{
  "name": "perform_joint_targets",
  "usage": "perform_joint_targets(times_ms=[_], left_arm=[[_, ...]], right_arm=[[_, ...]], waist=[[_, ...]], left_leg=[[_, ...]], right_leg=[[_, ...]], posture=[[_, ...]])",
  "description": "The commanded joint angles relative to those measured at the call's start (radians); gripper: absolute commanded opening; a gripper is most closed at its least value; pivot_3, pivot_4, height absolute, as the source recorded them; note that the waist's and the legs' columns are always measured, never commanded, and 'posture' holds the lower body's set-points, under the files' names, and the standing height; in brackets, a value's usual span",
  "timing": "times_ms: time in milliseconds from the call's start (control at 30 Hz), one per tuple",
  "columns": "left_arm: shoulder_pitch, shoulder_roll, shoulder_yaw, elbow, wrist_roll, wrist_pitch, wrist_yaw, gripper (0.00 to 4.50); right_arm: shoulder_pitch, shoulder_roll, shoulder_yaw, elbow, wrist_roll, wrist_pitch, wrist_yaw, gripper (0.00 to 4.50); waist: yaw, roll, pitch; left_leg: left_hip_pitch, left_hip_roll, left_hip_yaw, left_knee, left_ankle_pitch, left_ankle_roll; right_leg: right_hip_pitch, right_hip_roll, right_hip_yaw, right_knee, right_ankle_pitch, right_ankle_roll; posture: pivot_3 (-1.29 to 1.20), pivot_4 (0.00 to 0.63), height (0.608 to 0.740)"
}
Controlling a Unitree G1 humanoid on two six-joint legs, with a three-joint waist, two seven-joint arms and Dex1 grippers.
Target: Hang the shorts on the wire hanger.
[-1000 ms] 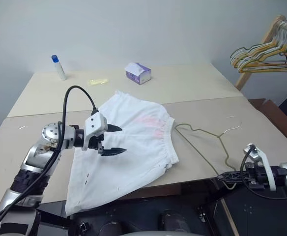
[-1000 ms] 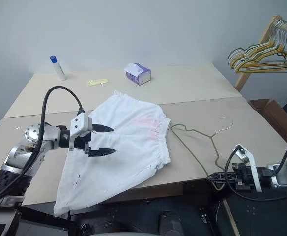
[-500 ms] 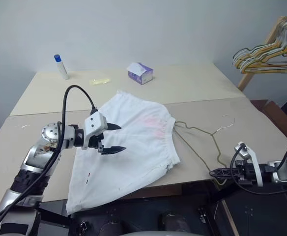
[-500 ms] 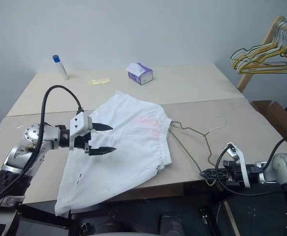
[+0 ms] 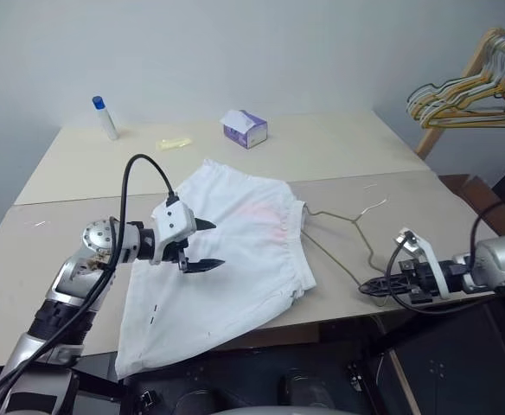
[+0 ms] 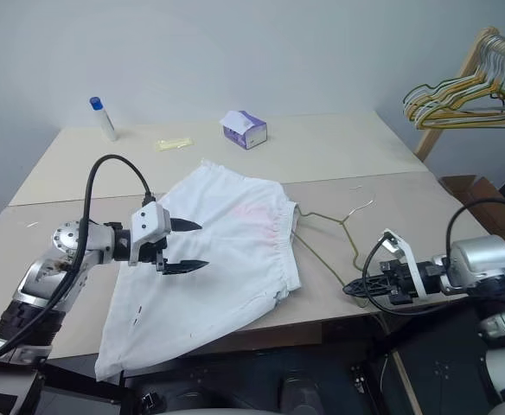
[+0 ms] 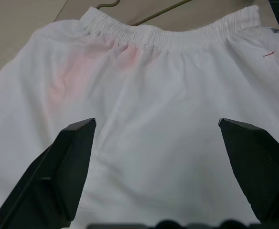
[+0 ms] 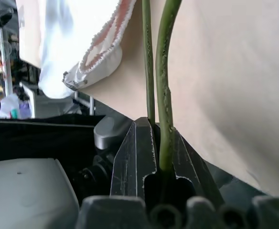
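The white shorts (image 5: pixel 244 251) lie spread on the table (image 5: pixel 365 147), waistband toward the right, one leg hanging over the near edge. My left gripper (image 5: pixel 217 244) hovers open just above the middle of the shorts; in the left wrist view its fingers (image 7: pixel 72 162) stand wide over the shorts (image 7: pixel 168 95). The wire hanger (image 5: pixel 339 232) is held with its far corner in at the waistband opening, hook pointing away. My right gripper (image 5: pixel 367 288) is shut on the hanger's near corner at the table's front edge. The right wrist view shows the wire hanger (image 8: pixel 164 86) pinched between the jaws.
A tissue box (image 5: pixel 245 128), a white bottle with a blue cap (image 5: pixel 104 117) and a yellow wrapper (image 5: pixel 173 143) sit on the far table. A wooden rack with a bunch of hangers (image 5: pixel 469 91) stands at the far right, beyond the table's edge.
My right gripper has moved left and in along the table's front edge, dragging the wire hanger closer to the waistband. The left gripper has stayed over the shorts.
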Motion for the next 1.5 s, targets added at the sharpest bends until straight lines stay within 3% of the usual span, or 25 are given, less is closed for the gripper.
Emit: perform_joint_targets(times_ms=[33,267,433,667,800,900,1033,1500], left_arm=[[0.008,0.005,0.016,-0.033,0.008,-0.017,0.013,4.47],[0.026,0.0,0.009,-0.04,0.03,-0.019,0.035,4.47],[0.024,-0.004,0.001,-0.038,0.046,-0.023,0.039,4.47],[0.036,-0.007,0.012,-0.046,0.044,-0.02,0.052,4.47],[0.04,0.001,0.025,-0.043,0.038,-0.03,0.05,4.47],[0.015,0.009,0.044,-0.032,0.015,-0.038,0.027,4.47],[-0.094,-0.006,0.088,0.043,-0.018,-0.062,0.012,4.47],[-0.507,0.045,0.247,0.428,-0.181,-0.162,-0.265,4.47]], right_arm=[[-0.075,0.025,0.051,0.073,-0.063,-0.047,0.07,0.0],[-0.221,0.137,0.084,0.33,-0.196,-0.164,0.127,0.0],[-0.302,0.218,0.034,0.531,-0.267,-0.259,0.117,0.0],[-0.313,0.25,-0.116,0.571,-0.286,-0.342,0.03,0.0],[-0.237,0.238,-0.208,0.367,-0.294,-0.414,-0.092,0.0],[-0.106,0.239,-0.286,0.071,-0.304,-0.525,-0.225,0.0],[-0.026,0.257,-0.322,-0.176,-0.337,-0.635,-0.349,0.0],[-0.043,0.24,-0.159,-0.442,-0.483,-0.794,-0.354,0.0]], waist=[[0.002,0.0,0.0],[0.018,0.0,0.0],[0.028,0.001,0.0],[0.032,0.001,0.0],[0.03,0.001,0.0],[0.028,0.001,0.0],[0.025,0.002,0.0],[0.004,0.001,0.0]], left_leg=[[0.0,0.0,0.0,0.0,0.0,0.0],[0.0,0.0,0.001,0.001,0.0,-0.001],[-0.001,0.0,0.002,0.001,0.002,-0.004],[-0.001,0.0,0.002,0.001,0.003,-0.006],[-0.001,0.0,0.002,0.001,0.003,-0.006],[-0.001,0.001,0.002,0.001,0.003,-0.006],[-0.002,0.0,0.002,0.001,0.006,-0.01],[-0.002,0.0,0.004,0.002,0.005,-0.01]], right_leg=[[0.0,0.0,0.0,0.0,0.0,0.0],[-0.001,0.0,0.0,0.001,0.0,0.0],[-0.001,0.0,0.0,0.001,0.0,0.0],[-0.001,0.0,0.0,0.002,0.0,0.0],[-0.001,0.0,-0.001,0.002,0.0,0.0],[-0.001,0.0,-0.001,0.002,0.0,0.0],[-0.002,0.0,-0.001,0.002,0.0,0.0],[-0.001,0.0,-0.002,0.001,0.0,0.0]], posture=[[-0.06,0.0,0.74],[-0.05,0.0,0.74],[-0.04,0.0,0.74],[-0.04,0.0,0.74],[-0.06,0.0,0.74],[-0.08,0.0,0.74],[-0.1,0.0,0.74],[-0.11,0.0,0.74]])
